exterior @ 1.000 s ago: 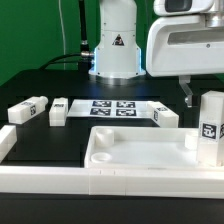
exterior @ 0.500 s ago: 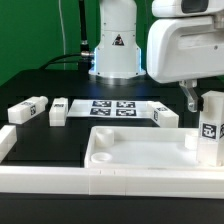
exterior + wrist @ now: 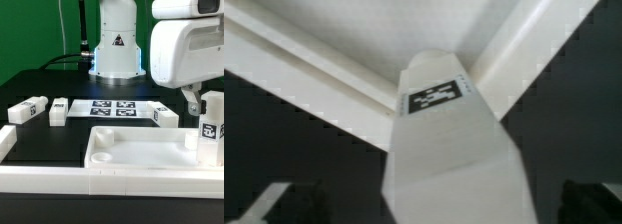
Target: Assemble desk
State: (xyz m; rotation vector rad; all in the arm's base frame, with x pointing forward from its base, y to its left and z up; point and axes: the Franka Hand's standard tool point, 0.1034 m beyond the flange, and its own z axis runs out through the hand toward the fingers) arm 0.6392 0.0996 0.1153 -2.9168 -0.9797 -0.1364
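The large white plastic rectangular tray-like tabletop [image 3: 140, 150] lies by the front long white border rail [image 3: 60, 180]. One white square-section leg [image 3: 210, 128] stands upright at its corner on the exterior view's right, tag facing out (whether it sits in the socket I cannot tell). The gripper [image 3: 197, 100] hangs over that leg with jaws wide apart, a finger [image 3: 269, 200] on each side, holding nothing. Three more white legs [image 3: 59, 110] lie behind, flanking the marker board [image 3: 112, 107].

tabletop [image 3: 140, 157]: white plastic, smooth, slight sheen
upright leg [image 3: 209, 140]: white plastic, matt
table [image 3: 50, 145]: black, matt
arm housing [image 3: 185, 50]: glossy white plastic
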